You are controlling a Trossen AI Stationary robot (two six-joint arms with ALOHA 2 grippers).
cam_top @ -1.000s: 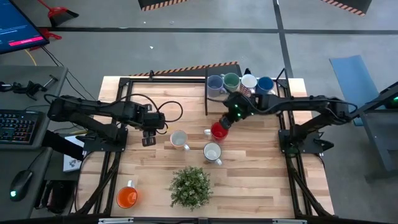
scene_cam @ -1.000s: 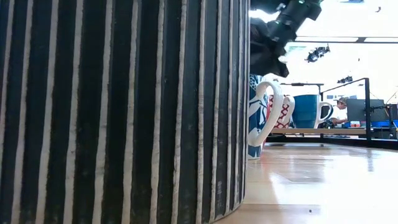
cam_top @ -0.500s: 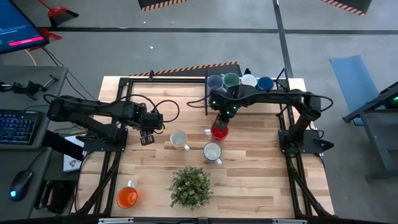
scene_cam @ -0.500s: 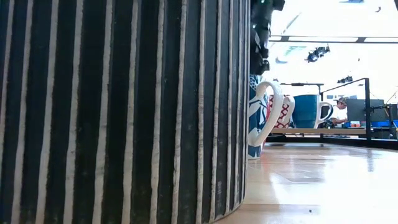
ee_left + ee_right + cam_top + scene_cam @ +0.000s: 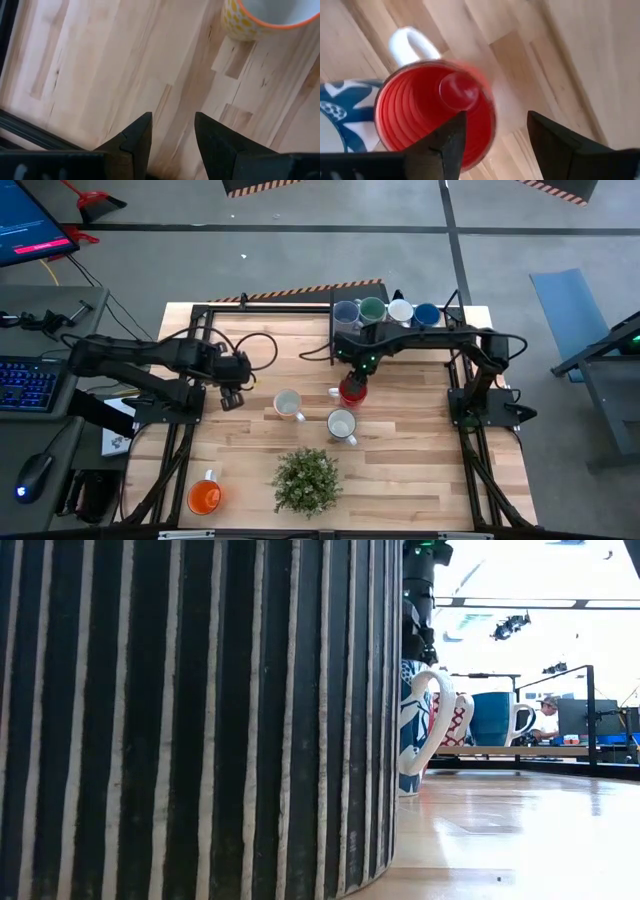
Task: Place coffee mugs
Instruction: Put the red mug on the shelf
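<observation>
Eight mugs are on show from above, and no brand name or lettering can be read on any of them. Four stand in a row at the table's far edge: lavender-blue mug (image 5: 346, 311), green mug (image 5: 372, 307), white mug (image 5: 400, 309) and blue mug (image 5: 426, 313). The right gripper (image 5: 355, 377) hangs directly over the red mug (image 5: 352, 391) at mid-table, its fingers spread wide with one to either side of the rim in the right wrist view (image 5: 436, 118), holding nothing. Beside the red one sits a mug with a blue-and-white pattern (image 5: 341, 424), and the cream mug (image 5: 288, 403) stands a little to the left. The left gripper (image 5: 231, 394) waits over bare wood near the table's left side, fingers parted and empty, with a yellow-dotted, orange-rimmed mug (image 5: 262, 19) just ahead of it. The orange mug (image 5: 204, 497) sits alone at the near left corner, close to the leafy potted plant (image 5: 306, 479). The table (image 5: 420, 470) is pale butcher-block wood on a black frame, over a grey concrete floor. In the low view the plant's ribbed black pot (image 5: 190, 720) fills most of the picture.
</observation>
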